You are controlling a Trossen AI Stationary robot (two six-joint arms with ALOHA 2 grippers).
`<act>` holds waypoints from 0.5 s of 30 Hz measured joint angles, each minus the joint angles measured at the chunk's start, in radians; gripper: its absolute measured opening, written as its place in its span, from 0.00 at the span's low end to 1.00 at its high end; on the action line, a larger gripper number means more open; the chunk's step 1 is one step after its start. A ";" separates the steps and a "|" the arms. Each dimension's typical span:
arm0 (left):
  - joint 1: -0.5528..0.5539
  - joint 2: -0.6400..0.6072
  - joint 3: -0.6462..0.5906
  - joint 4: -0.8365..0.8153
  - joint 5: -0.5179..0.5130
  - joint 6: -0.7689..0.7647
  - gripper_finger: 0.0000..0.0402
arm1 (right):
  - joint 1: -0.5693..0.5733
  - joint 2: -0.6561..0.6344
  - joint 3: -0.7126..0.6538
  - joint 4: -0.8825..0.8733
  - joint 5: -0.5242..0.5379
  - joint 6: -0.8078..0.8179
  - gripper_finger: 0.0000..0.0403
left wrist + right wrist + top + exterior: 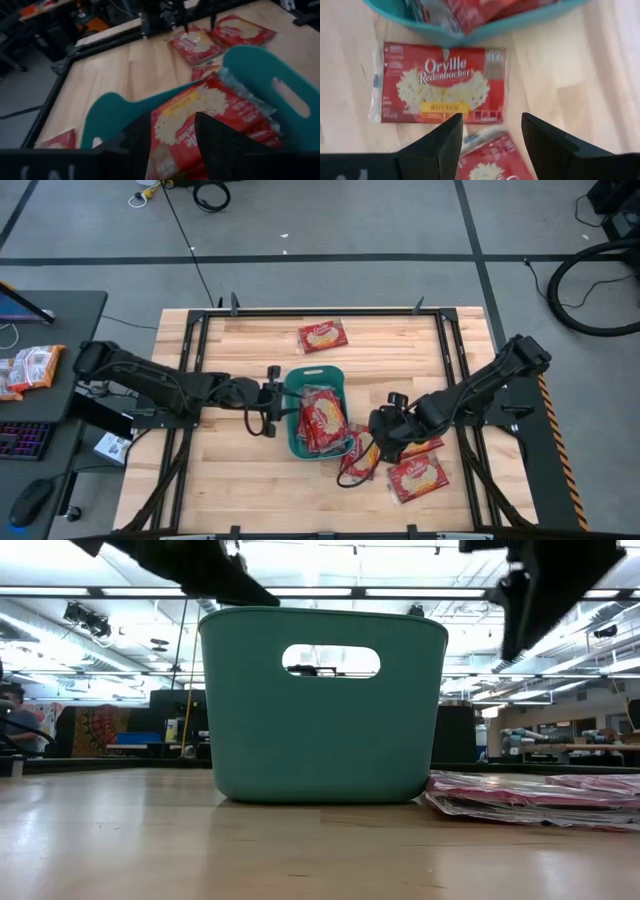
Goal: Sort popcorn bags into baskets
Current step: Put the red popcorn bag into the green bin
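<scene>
The teal basket stands mid-table with several red popcorn bags piled inside. My left gripper hovers at the basket's left rim. In its wrist view the top bag lies inside the teal basket, and its end shows between my fingers. My right gripper points down, open, just right of the basket. It hangs over a bag lying flat on the table beside the basket wall. A second bag lies under its fingers. My left gripper's fingers stand on either side of the end of the top bag, which lies inside the basket. I cannot tell whether they touch it.
One bag lies alone near the far edge. More bags lie on the wood right of the basket and show flat in the low view. A black frame borders the tabletop. A desk with a keyboard stands to the left.
</scene>
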 joint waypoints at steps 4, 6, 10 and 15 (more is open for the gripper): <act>0.000 -0.068 -0.048 0.003 -0.045 -0.007 0.38 | 0.049 0.007 -0.057 0.003 -0.072 0.095 0.52; 0.000 -0.109 -0.064 0.007 -0.072 -0.002 0.37 | 0.085 0.007 -0.088 0.020 -0.105 0.155 0.51; 0.000 -0.198 -0.092 0.001 -0.111 0.006 0.37 | 0.161 0.007 -0.171 0.115 -0.170 0.276 0.51; 0.001 -0.276 -0.104 -0.004 -0.119 0.006 0.37 | 0.240 0.008 -0.274 0.230 -0.243 0.418 0.51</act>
